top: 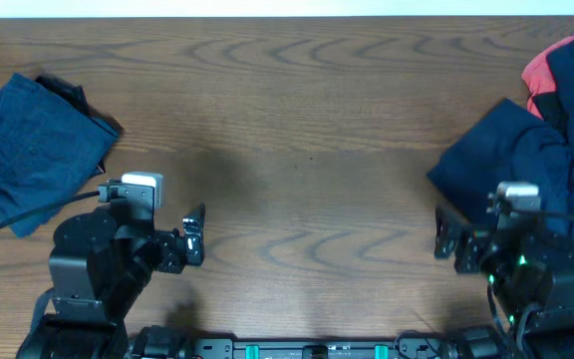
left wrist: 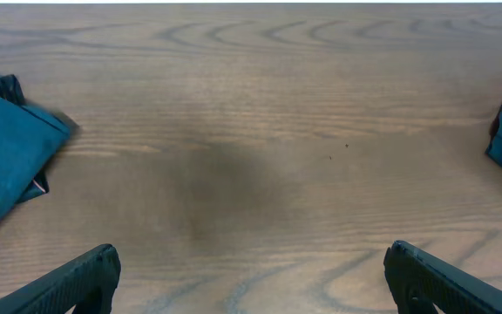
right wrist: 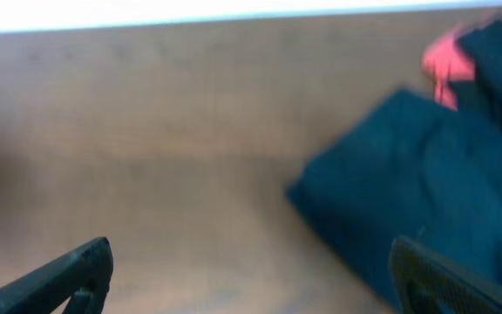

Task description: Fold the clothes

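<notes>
Now we hold left gripper [top: 196, 236] and right gripper [top: 442, 239] released over the table [top: 307, 120]; folded garment [top: 33, 150] at its left, heaped clothes [top: 536, 160] right.

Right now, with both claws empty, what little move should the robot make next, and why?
Probably reach the right gripper forward to the near edge of the rumpled navy pile: it is open, empty and closest, while the navy garment on the left already lies folded.

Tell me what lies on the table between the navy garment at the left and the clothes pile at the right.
Nothing: in the overhead view, the table between the navy garment and the clothes pile is bare wood.
</notes>
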{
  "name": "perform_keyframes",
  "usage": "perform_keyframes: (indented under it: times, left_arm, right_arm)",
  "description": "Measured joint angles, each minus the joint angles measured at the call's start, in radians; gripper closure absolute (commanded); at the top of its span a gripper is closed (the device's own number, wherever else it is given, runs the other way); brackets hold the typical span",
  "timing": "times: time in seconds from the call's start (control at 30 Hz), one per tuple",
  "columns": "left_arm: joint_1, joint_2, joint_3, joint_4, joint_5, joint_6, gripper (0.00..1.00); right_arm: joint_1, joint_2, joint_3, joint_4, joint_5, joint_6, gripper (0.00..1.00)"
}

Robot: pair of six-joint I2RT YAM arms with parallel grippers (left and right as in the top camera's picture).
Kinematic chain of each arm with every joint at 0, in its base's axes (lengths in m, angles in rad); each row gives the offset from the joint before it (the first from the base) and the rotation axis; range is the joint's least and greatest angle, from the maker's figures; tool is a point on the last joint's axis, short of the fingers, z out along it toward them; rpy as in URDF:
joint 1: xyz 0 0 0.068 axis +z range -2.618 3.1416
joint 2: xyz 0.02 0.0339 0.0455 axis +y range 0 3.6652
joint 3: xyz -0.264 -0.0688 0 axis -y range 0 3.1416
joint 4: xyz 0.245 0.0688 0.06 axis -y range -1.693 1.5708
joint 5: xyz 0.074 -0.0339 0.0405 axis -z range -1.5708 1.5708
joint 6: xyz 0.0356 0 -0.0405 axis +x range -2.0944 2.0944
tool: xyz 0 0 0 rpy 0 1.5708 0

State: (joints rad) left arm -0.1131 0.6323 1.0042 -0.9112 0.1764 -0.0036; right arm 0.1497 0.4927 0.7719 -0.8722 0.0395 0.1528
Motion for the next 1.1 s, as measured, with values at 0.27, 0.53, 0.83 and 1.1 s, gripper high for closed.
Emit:
perform_keyframes:
  times: [0.27,0.53,0.83,1.1]
  left_arm:
    - [0.0,-0.005,0.0,-0.008,0.0,0.0,0.02]
    - [0.0,-0.005,0.0,-0.009,0.0,0.0,0.02]
    - [0.0,-0.005,-0.001,-0.01,0.0,0.0,0.02]
    - [0.0,-0.005,-0.002,-0.01,0.0,0.0,0.02]
  right_arm:
    - [0.0,-0.016,-0.012,-0.273,0.003,0.001,0.01]
    - [0.0,-0.016,-0.013,-0.272,0.018,0.0,0.0]
    - [-0.018,-0.164,-0.094,-0.011,0.021,-0.067,0.01]
    - [-0.018,-0.435,-0.363,0.376,-0.001,-0.137,0.01]
